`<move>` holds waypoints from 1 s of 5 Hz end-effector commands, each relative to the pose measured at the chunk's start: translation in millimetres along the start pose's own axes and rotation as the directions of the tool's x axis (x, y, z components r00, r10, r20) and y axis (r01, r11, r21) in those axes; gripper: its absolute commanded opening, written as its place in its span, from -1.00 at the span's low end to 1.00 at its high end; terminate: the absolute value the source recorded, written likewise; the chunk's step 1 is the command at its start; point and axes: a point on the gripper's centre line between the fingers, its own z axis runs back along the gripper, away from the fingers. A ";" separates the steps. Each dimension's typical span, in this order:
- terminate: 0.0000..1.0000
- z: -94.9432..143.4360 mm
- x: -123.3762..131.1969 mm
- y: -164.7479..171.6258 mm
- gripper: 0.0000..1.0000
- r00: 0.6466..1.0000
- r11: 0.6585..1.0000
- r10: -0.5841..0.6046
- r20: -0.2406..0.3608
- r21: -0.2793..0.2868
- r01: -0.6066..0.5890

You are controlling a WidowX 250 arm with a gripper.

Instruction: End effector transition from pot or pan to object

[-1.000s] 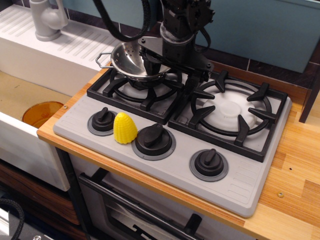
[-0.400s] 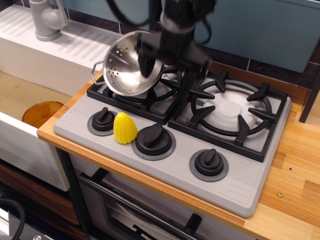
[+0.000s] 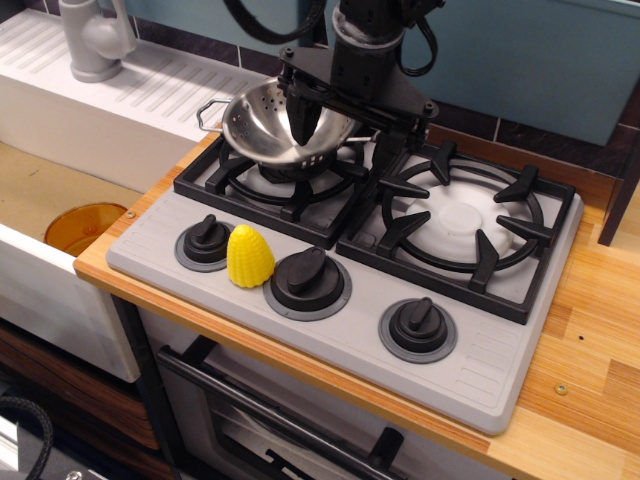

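The steel colander bowl [image 3: 265, 122] sits level on the back left burner grate, one wire handle pointing left. My black gripper [image 3: 343, 145] hangs over the bowl's right side. One dark finger [image 3: 303, 115] points down inside the bowl and the other [image 3: 385, 150] is outside its right rim, so the jaws stand wide apart astride the rim without clamping it. The yellow toy corn [image 3: 249, 256] stands upright on the grey stove panel between the two left knobs, well in front of and below the gripper.
Three black knobs [image 3: 307, 281] line the front of the grey stove [image 3: 480, 385]. The right burner grate [image 3: 462, 222] is bare. A sink with an orange bowl [image 3: 85, 226] lies to the left, with a grey faucet [image 3: 95, 35] behind it. The wooden counter [image 3: 590, 340] extends to the right.
One second ago the bowl sat level, then it tipped up on its side with its opening facing the front. It is now level on the grate again. The gripper has risen slightly.
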 end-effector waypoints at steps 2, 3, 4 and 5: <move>-1.00 59.9 -17.5 38.3 1.00 0.999 0.997 -0.032 0.026 0.064 0.030; -1.00 54.5 -29.1 41.3 1.00 0.999 0.998 -0.032 0.014 0.053 0.031; -1.00 37.9 -38.4 43.0 1.00 0.999 0.999 -0.034 0.031 0.041 0.032; -1.00 18.6 -44.8 42.8 1.00 0.998 1.000 -0.021 0.055 0.022 0.019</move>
